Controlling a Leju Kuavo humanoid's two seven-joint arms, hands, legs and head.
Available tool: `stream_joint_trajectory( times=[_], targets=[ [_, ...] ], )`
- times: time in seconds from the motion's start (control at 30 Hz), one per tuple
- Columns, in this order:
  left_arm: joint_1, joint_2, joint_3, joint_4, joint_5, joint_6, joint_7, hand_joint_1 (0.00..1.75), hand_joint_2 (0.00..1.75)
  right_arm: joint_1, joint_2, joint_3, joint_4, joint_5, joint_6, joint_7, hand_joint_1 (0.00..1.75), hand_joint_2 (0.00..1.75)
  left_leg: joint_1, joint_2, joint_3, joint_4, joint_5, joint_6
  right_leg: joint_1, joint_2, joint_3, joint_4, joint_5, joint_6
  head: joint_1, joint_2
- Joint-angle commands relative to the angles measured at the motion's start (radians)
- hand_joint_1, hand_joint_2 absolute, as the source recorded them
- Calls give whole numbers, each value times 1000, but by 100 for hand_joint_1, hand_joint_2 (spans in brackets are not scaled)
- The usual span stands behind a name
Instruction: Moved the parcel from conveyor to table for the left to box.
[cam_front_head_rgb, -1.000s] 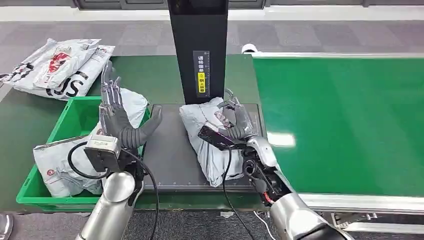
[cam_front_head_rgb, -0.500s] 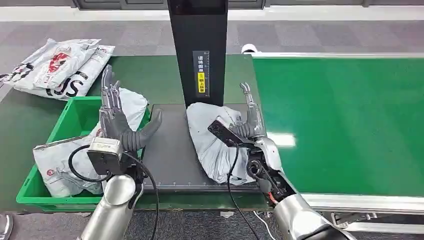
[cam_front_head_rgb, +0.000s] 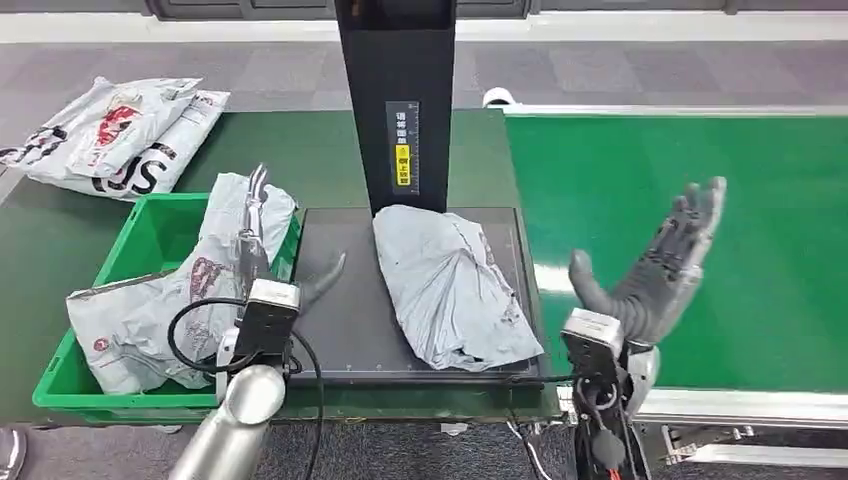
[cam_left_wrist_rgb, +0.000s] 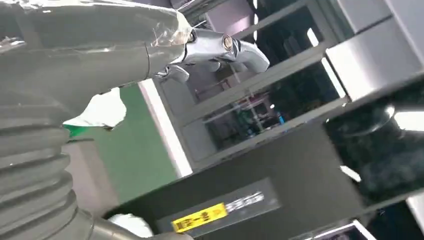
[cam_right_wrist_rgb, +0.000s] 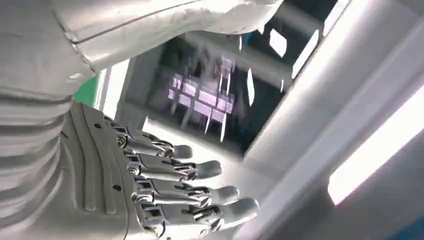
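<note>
A crumpled grey parcel (cam_front_head_rgb: 450, 285) lies on the black platform (cam_front_head_rgb: 340, 320) in front of the scanner post, with nothing touching it. My right hand (cam_front_head_rgb: 655, 275) hovers above the green conveyor (cam_front_head_rgb: 720, 220), to the right of the parcel, its fingers spread and empty. In the right wrist view the fingers (cam_right_wrist_rgb: 170, 192) are straight with nothing between them. My left hand (cam_front_head_rgb: 265, 250) stands upright at the platform's left edge, between the green bin and the parcel, thumb pointing toward the platform, holding nothing. The left wrist view has the left hand (cam_left_wrist_rgb: 100, 45) with the dark post below it in the picture.
A green bin (cam_front_head_rgb: 130, 250) on the left holds white-grey parcels (cam_front_head_rgb: 140, 320). More parcels (cam_front_head_rgb: 110, 130) are piled on the table's far left corner. The black scanner post (cam_front_head_rgb: 398, 100) rises directly behind the platform. The conveyor belt stretches off to the right.
My right hand let go of the parcel and swung right over the conveyor, fingers spread. The parcel now lies flat on the platform. My left hand shifted right toward the platform's edge.
</note>
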Motion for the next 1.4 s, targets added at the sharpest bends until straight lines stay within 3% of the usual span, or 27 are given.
stream_joint_trajectory(
  times=[0.03, 0.13, 0.23, 0.33, 0.67, 0.83, 1.0, 1.1, 1.33, 1.37, 1.4],
  targets=[
    [-42, 1, -9, 117, -4, -5, 5, 0, 175, 73, 44, -133, -189, -4, 5, -2, 0, 175, 0, -2, 2, -2, 1, 1, 0, -4, 3, -2, 0, 0, 0, 0],
    [-57, 7, -22, 143, -49, -10, 30, 0, 175, 64, 57, -144, -199, 9, 5, -2, 0, 175, 0, -2, 2, -2, 1, 0, 0, -3, 3, -2, 0, -1, 0, 0],
    [-154, 12, -101, 322, -196, -141, 110, 0, 175, 84, 68, -170, -280, -1, 5, -2, 0, 175, 0, -3, 1, -1, 1, 0, 0, -5, 2, 0, 0, -1, 0, 0],
    [-236, -25, -150, 495, -244, -194, 87, 0, 175, 79, 68, -182, -310, -9, 5, -2, 0, 175, 0, -8, 3, -2, 3, 0, 0, -10, 5, -2, 0, -1, 0, 0],
    [-428, -189, -278, 898, -241, -444, 47, 0, 175, -17, 49, -168, -291, -45, 5, -2, 0, 175, -2, -3, 2, 0, 2, 1, -2, -4, 3, -1, 2, 1, 0, 0],
    [-505, -249, -287, 1044, -249, -421, 117, 0, 175, -24, 68, -163, -304, -39, 5, -2, 0, 175, -1, -1, 2, 0, 2, 1, -2, -3, 3, -1, 2, 0, 0, 0],
    [-527, -261, -258, 1091, -225, -435, 177, 0, 175, -14, 68, -168, -313, -53, 5, -2, 0, 175, -1, 1, 3, 0, 1, 1, -2, 0, 3, -1, 3, 1, 0, 0],
    [-547, -260, -254, 1116, -230, -440, 240, 0, 175, -16, 68, -173, -312, -59, 5, -2, 0, 175, -1, 2, 2, 1, 1, 1, -2, 0, 3, 0, 3, 1, 0, 0],
    [-564, -216, -372, 1151, -394, -346, 409, 0, 175, -5, 68, -169, -325, -75, 5, -2, 0, 175, -1, 3, 3, -1, 2, 1, -2, 2, 3, -1, 3, 1, 0, 0],
    [-560, -208, -392, 1153, -422, -329, 433, 154, 175, -2, 68, -170, -330, -78, 5, -2, 0, 175, -2, 3, 3, 0, 2, 1, -3, 2, 2, 0, 3, 1, 0, 0],
    [-557, -200, -405, 1156, -442, -321, 446, 175, 175, 1, 68, -170, -333, -80, 5, -2, 0, 175, -2, 4, 4, -1, 2, 1, -2, 2, 3, -1, 4, 1, 0, 0]
  ],
)
